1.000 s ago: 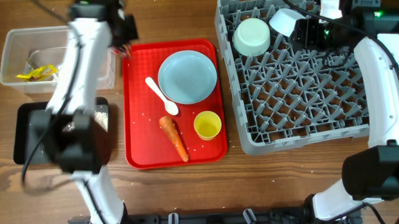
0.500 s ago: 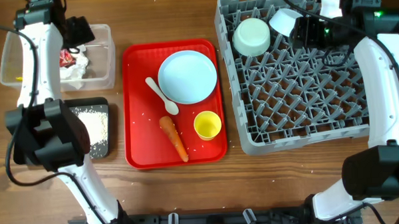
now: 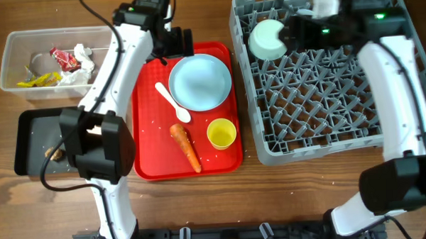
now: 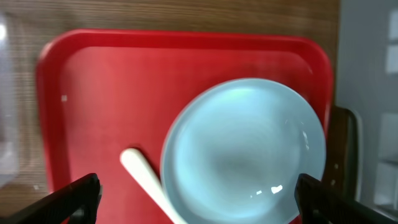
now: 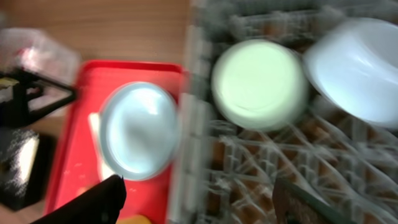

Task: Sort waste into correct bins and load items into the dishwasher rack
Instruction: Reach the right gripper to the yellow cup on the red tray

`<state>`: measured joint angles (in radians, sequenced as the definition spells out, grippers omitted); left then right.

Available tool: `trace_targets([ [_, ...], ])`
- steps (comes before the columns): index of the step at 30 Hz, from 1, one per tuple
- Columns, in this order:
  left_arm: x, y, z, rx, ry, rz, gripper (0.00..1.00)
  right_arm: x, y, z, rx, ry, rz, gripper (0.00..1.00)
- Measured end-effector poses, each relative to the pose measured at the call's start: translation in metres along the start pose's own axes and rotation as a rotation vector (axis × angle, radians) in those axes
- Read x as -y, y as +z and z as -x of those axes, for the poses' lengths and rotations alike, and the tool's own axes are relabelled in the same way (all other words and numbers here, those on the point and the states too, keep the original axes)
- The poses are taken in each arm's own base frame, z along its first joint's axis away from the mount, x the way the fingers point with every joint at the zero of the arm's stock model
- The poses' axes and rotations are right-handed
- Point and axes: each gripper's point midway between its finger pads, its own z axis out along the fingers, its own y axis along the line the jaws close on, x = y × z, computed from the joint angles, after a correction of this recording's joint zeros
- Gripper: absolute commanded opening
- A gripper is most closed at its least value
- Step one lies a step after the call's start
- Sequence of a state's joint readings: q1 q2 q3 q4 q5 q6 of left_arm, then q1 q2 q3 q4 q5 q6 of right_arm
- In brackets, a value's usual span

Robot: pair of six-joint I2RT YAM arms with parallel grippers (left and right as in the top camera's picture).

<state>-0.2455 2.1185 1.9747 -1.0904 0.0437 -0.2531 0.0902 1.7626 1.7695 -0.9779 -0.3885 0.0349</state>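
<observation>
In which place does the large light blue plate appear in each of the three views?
Overhead: the plate sits upper middle, on the red tray, left of the rack.
Left wrist: the plate fills the lower centre-right.
Right wrist: the plate is left of centre, blurred.
Shared landmark: the red tray under it, in all three views.

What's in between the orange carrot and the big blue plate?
The scoop end of the white spoon, lying on the red tray between the carrot's thick end and the plate's rim. The overhead view shows it.
</observation>
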Motion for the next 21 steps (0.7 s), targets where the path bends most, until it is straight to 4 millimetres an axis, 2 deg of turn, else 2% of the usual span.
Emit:
trace_targets([
  [3,-0.034,-0.002,0.009,-0.005,-0.109,-0.003,1.0,-0.079,0.021,0.005,0.03,-0.12,0.105,0.78],
  [5,-0.073,-0.005,0.013,-0.016,-0.21,0.007,1.0,-0.128,0.039,0.0,0.043,-0.188,0.142,0.77],
  [6,-0.091,-0.007,0.013,-0.019,-0.247,0.017,0.99,-0.145,0.055,-0.01,0.013,-0.205,0.145,0.77],
  [7,-0.096,-0.007,0.013,-0.021,-0.256,0.02,1.0,-0.153,0.07,-0.021,-0.022,-0.212,0.142,0.75],
  [9,-0.093,-0.007,0.01,-0.036,-0.234,0.017,0.99,-0.161,0.105,-0.056,-0.151,-0.213,0.134,0.72],
  [11,-0.081,-0.006,0.007,-0.042,-0.198,0.007,0.97,-0.156,0.119,-0.086,-0.268,-0.206,0.111,0.68],
  [13,-0.07,-0.005,0.005,-0.048,-0.168,-0.005,0.92,-0.151,0.115,-0.096,-0.315,-0.193,0.095,0.68],
  [14,-0.06,-0.005,-0.001,-0.07,-0.133,-0.021,0.83,-0.146,0.111,-0.097,-0.325,-0.181,0.087,0.69],
  [16,-0.041,-0.005,-0.018,-0.129,-0.059,-0.048,0.8,-0.132,0.103,-0.085,-0.297,-0.153,0.074,0.7],
  [18,-0.018,-0.006,-0.046,-0.224,0.018,-0.056,0.8,-0.106,0.081,-0.061,-0.227,-0.099,0.048,0.72],
  [19,0.007,-0.008,-0.069,-0.289,0.096,-0.071,0.81,-0.074,0.054,-0.038,-0.15,-0.039,0.011,0.72],
  [21,0.047,-0.013,-0.103,-0.366,0.248,-0.103,0.81,-0.028,0.018,-0.019,-0.074,0.05,-0.051,0.72],
])
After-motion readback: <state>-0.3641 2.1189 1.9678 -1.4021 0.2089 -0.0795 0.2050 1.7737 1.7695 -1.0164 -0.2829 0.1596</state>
